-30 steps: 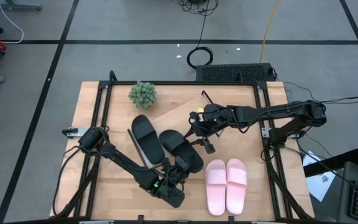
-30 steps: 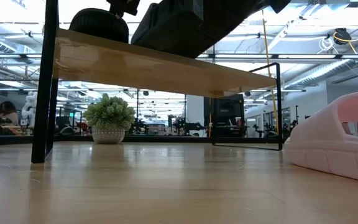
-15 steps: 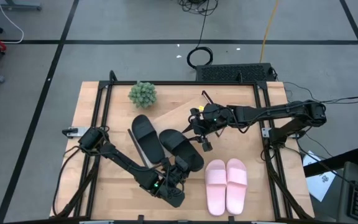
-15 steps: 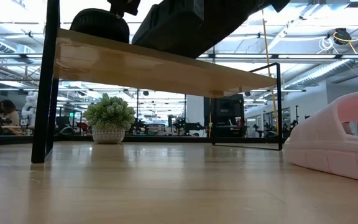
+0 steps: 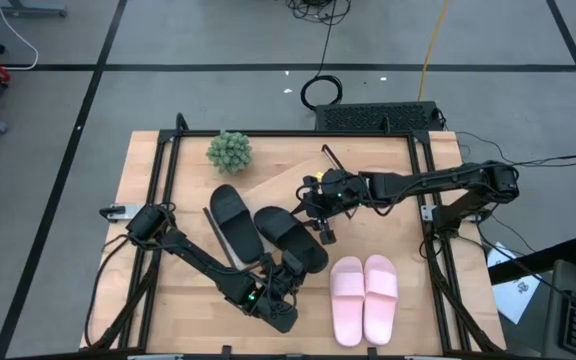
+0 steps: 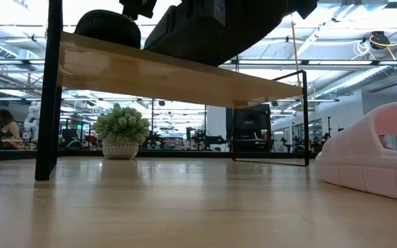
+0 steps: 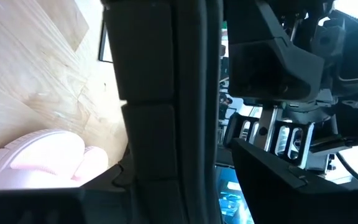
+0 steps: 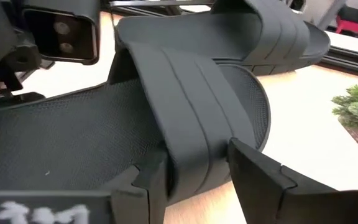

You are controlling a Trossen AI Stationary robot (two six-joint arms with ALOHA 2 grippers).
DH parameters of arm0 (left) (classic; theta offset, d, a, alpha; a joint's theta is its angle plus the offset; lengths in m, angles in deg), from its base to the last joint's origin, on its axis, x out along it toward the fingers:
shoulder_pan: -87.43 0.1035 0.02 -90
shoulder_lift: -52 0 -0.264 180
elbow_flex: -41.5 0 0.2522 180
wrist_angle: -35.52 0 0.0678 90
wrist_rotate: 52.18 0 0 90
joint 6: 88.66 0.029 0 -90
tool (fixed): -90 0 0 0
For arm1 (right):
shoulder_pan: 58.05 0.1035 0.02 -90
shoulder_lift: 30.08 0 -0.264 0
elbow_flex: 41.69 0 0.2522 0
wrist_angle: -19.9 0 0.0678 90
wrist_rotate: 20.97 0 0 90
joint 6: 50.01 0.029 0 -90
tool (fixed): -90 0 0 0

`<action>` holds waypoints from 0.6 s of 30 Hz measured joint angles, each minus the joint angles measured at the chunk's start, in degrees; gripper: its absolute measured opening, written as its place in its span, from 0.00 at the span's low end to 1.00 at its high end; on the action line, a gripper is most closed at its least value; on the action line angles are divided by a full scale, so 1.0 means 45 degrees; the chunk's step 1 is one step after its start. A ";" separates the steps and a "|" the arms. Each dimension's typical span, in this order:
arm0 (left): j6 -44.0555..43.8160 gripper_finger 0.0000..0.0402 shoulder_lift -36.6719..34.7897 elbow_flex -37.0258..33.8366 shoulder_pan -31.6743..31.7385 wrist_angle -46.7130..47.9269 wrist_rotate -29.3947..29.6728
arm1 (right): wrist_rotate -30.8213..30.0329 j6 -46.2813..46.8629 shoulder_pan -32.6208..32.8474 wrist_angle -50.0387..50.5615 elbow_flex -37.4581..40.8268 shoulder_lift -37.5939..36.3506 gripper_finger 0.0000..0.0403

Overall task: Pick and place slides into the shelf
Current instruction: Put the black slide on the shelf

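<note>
The shelf (image 5: 286, 185), a light-wood board on black wire end frames (image 6: 49, 96), stands slantwise on the table. One black slide (image 5: 236, 222) lies on it. A second black slide (image 5: 290, 240) lies beside that one, with my left gripper (image 5: 288, 272) shut on its near end. My right gripper (image 8: 194, 177) is open at that slide's far side, with its fingers (image 8: 260, 177) either side of the wide strap's (image 8: 185, 106) end. A pink pair (image 5: 364, 298) rests sole-down on the table at the near right. My left gripper pinches the second black slide at its near end (image 5: 298, 262) between its two fingers, coming roughly level from the table's near side. In its wrist view the slide (image 7: 166, 112) stands edge-on between the fingers. The slide's far part lies over the shelf board.
A small potted plant (image 5: 230, 150) stands at the far left of the table, behind the shelf. Black frame rails (image 5: 158, 200) run along the table's left and right sides. Bare wood lies at the near left (image 5: 183, 310).
My right gripper has tipped downward and shifted a little toward the table's left, closer onto the second black slide's strap. The left gripper and the slides have kept still.
</note>
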 joint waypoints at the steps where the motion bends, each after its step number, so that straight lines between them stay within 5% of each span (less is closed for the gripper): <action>1: 0.0005 0.50 0.0000 0.0000 -0.0005 -0.0009 0.0000 | -0.0165 0.0002 0.0005 0.0002 0.0000 -0.0004 0.34; 12: 0.0107 0.50 0.0000 0.0000 -0.0005 -0.0048 -0.0005 | -0.1007 -0.0066 -0.0018 -0.0304 0.0029 -0.0057 0.03; 18: 0.0735 0.50 0.0000 0.0000 -0.0009 -0.0673 -0.0014 | -0.1710 -0.0018 0.0010 -0.0341 0.0039 -0.0308 0.01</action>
